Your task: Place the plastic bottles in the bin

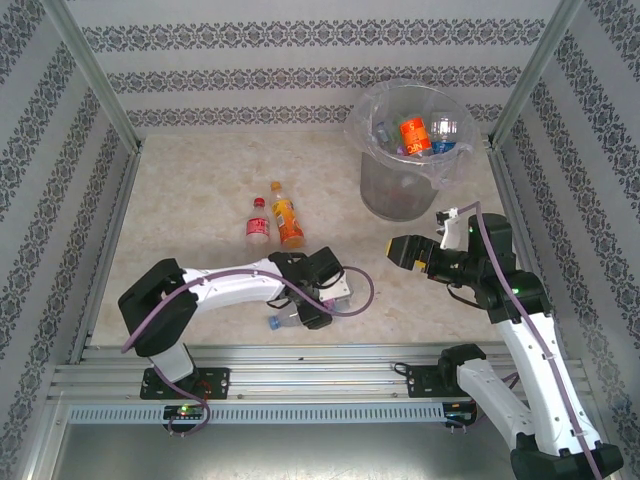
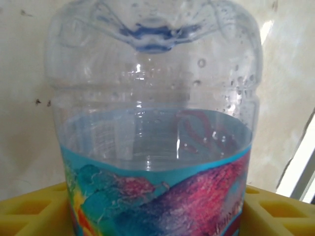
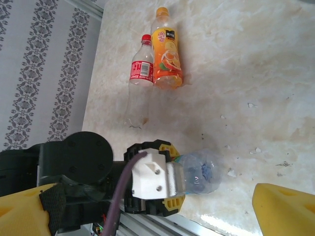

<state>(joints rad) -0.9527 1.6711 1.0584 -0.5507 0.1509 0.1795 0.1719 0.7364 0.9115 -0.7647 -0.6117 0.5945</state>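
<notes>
Clear bottle (image 3: 199,174) clamped in left jaws | left wrist adds teal-pink label (image 2: 157,201) | right jaws apart

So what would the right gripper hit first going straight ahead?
Likely the left gripper, clamped on the blue-labelled bottle; it sits roughly ahead of the right gripper, though height and depth are unclear.

From high overhead we look down on the whole table (image 1: 200,190), with the blue-label bottle (image 1: 284,320) low in view. Our left wrist camera sits hard against that bottle (image 2: 152,147). Our right wrist camera faces the bottle (image 3: 201,173) from well off. All three views share it.
</notes>
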